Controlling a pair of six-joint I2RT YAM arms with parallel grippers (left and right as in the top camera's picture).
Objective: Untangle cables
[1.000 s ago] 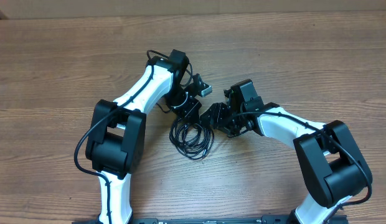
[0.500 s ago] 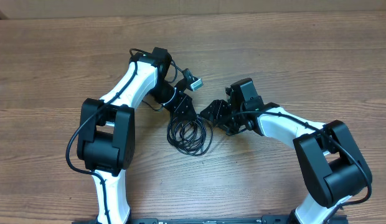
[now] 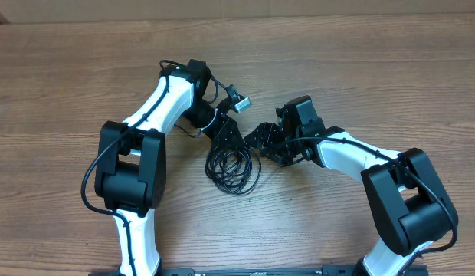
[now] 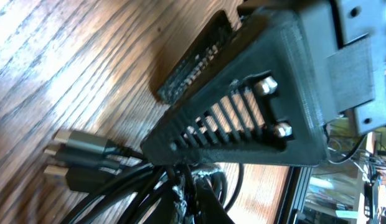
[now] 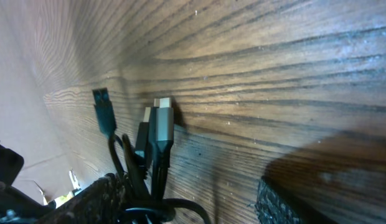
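Note:
The cables (image 3: 234,169) lie as a bunch of thin black loops on the wooden table, between the two arms. My left gripper (image 3: 226,138) sits at the bunch's upper edge and is shut on a few strands (image 4: 140,193); its fingertips (image 4: 208,208) pinch them at the bottom of the left wrist view. Two or three plug ends (image 4: 75,155) fan out to the left there. My right gripper (image 3: 264,142) is just right of the bunch, open. In the right wrist view the strands and plugs (image 5: 159,127) run beside its left finger (image 5: 87,199), not between the pads.
The table (image 3: 360,69) is bare wood all round. The right gripper's black slotted body (image 4: 243,106) looms right over the left gripper's grip, so the two hands are very close. A small grey camera sits on the left wrist.
The left arm has swung to the left, raising the top of the bunch a little. The right gripper's fingers have spread wider.

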